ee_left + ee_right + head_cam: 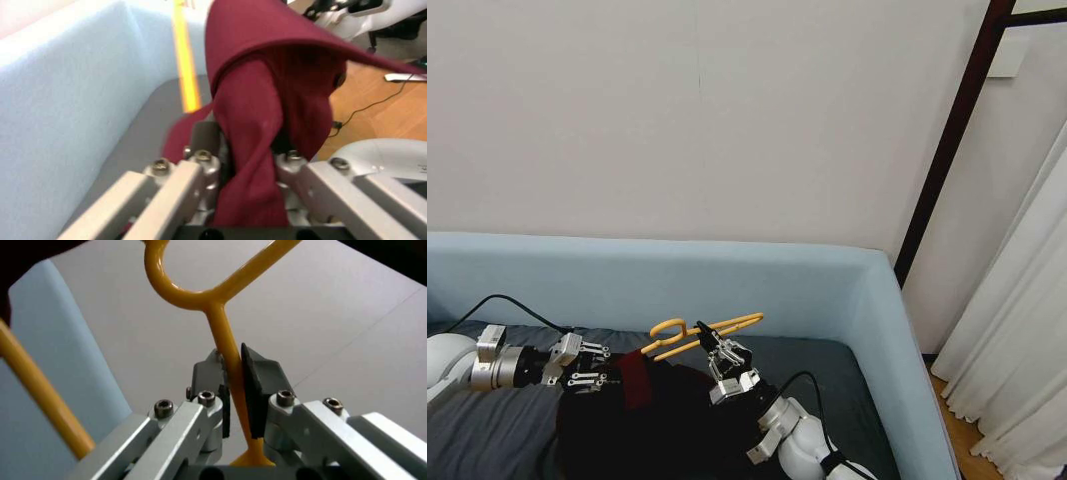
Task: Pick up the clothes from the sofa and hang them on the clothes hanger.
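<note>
Soft, even light off the plain white wall (727,120); the dark red cloth garment (657,420) sinks nearly black, the glossy orange plastic hanger (737,321) glints faintly.

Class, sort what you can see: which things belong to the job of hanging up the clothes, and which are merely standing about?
Belong to the job:
- garment, clamped in the left gripper
- hanger, clamped in the right gripper
- sofa

Merely about:
- curtain
- dark post
- wall
</note>
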### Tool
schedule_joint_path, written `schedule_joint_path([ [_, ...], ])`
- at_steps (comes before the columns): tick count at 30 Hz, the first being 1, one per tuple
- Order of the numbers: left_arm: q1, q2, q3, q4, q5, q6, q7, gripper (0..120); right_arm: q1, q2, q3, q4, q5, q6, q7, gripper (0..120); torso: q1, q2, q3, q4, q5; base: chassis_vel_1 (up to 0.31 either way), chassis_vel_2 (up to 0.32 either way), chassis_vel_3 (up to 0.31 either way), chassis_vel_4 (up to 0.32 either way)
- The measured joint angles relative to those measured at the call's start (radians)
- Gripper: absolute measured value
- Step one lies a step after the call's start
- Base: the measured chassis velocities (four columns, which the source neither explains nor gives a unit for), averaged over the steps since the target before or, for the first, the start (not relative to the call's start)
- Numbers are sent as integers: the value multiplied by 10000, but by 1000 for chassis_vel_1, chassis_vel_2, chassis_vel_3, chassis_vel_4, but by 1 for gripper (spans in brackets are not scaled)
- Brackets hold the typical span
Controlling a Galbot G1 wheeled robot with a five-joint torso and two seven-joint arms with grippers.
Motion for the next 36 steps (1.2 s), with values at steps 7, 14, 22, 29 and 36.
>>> schedule_joint_path([
  [7, -111, -213, 3, 350, 179, 88, -126, 3, -46, -67, -292, 93, 494, -97, 162, 16, 0, 0, 0, 0, -3, 0, 0, 0, 0],
  [14, -428, -387, 41, 981, 328, 86, -142, 2, -109, -200, -753, 282, 3144, 969, -19, 43, 0, 0, 0, -2, -2, 0, 0, 0, 0],
  [22, -673, -409, -168, 1359, 481, 6, -193, 2, -311, -626, -1217, -283, 7614, 2617, -2636, 71, 0, 0, 0, -1, -1, 0, 0, 0, 0],
  [29, -423, -222, -604, 1142, 304, -4, -253, 2, -437, -943, -1842, -712, 13207, 792, -3374, 96, 0, 0, 0, -1, 0, 0, 0, 0, 0],
  [36, -29, -52, -1086, 840, 120, -4, -280, 2, 41, -990, -1872, -1444, 15327, -1066, -4799, 100, -1, 0, 0, 1, 0, 0, 0, 0, 0],
])
